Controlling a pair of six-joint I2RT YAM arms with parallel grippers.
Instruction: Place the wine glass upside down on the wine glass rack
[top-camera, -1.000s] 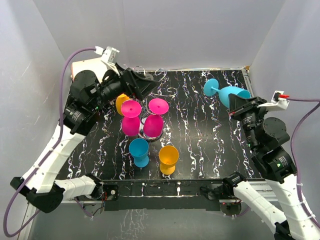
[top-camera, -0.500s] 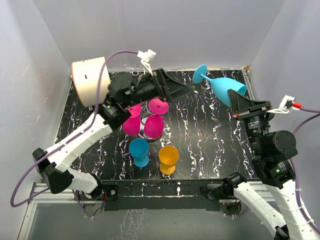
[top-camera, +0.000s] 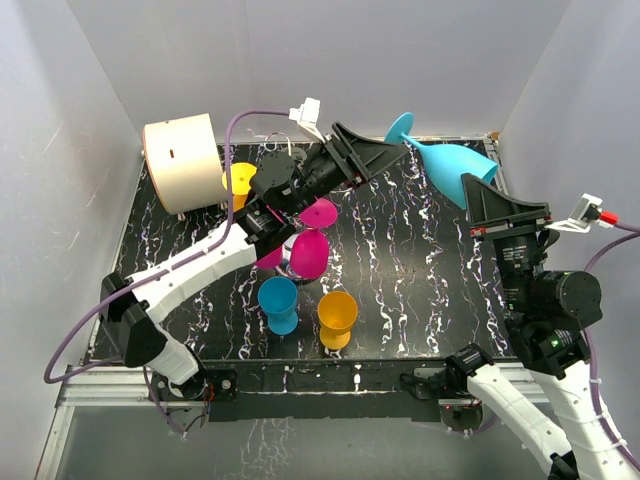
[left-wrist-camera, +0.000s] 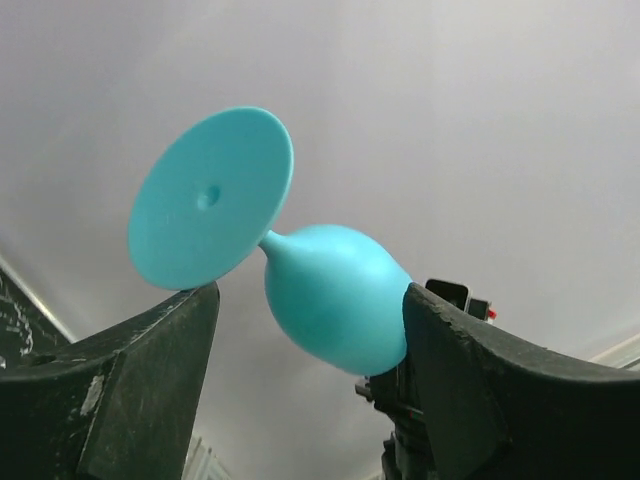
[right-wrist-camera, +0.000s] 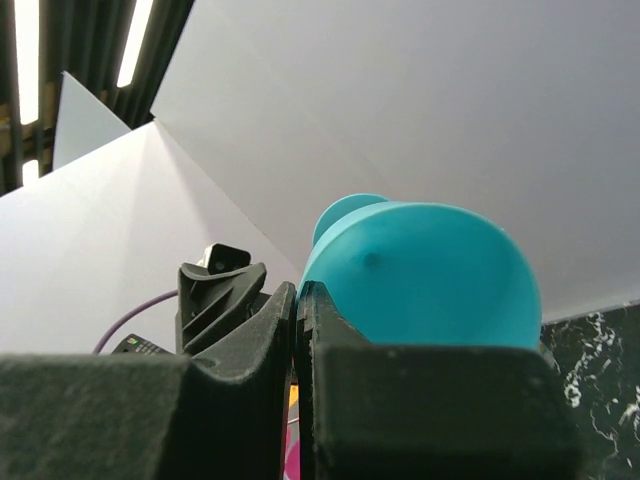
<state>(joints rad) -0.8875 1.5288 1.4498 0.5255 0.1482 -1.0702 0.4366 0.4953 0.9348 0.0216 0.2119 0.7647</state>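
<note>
Since a second ago the left arm has swung off the pink glasses (top-camera: 310, 250) at mid-counter (top-camera: 420, 290) and stretched toward the back right, while the right arm has lifted the teal wine glass (top-camera: 450, 170) higher. The wine glass hangs in the air over the counter's back right corner, tilted, with its foot pointing back-left and its mouth toward the right arm. The right jaws are pressed together on the rim of the bowl. The left jaws stand spread, one on each side of the stem, one under the foot and the other beside the bowl. A blue glass (top-camera: 278, 302) and an orange glass (top-camera: 337, 316) stand near the front edge.
</note>
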